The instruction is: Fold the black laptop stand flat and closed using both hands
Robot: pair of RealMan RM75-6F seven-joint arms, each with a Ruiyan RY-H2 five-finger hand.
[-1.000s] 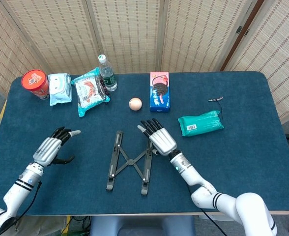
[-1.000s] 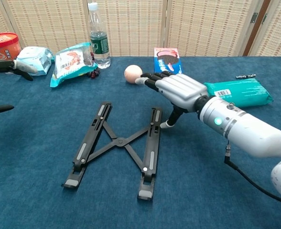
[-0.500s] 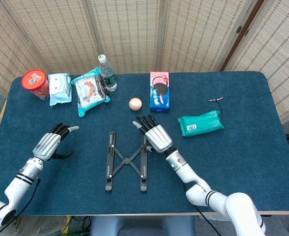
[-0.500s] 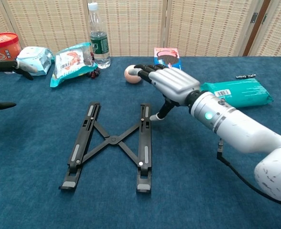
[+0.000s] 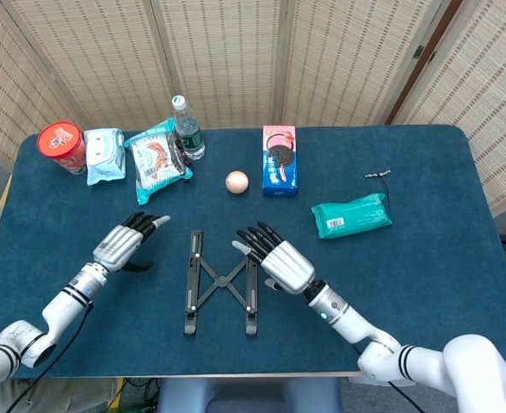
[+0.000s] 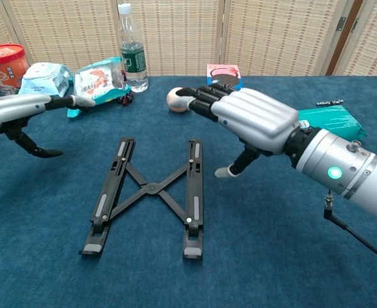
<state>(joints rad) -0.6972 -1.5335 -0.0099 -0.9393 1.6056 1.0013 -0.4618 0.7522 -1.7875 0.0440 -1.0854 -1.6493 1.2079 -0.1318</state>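
The right hand (image 5: 277, 258) hovers just right of the stand (image 5: 219, 280), its fingers spread and stretched forward, its thumb pointing down toward the cloth; it holds nothing and no part of it touches the stand. In the chest view the right hand (image 6: 240, 119) sits above and to the right of the stand's (image 6: 151, 190) right rail, the thumb tip hanging clear of it. The left hand (image 5: 128, 243) is left of the stand, near but apart from it, fingers extended and thumb curved below, empty as well; the chest view shows the left hand (image 6: 23, 114) low over the table (image 5: 425, 284).

The stand lies flat on the table, its two rails roughly parallel and joined by crossed links, not yet closed together.

Behind the stand sit an egg (image 5: 237, 181) and a cookie box (image 5: 280, 159). Behind and left of it are a bottle (image 5: 187, 128), a snack bag (image 5: 157, 158), a wipes pack (image 5: 105, 155) and a red cup (image 5: 62, 145). Right of the stand lies a green packet (image 5: 351, 215).
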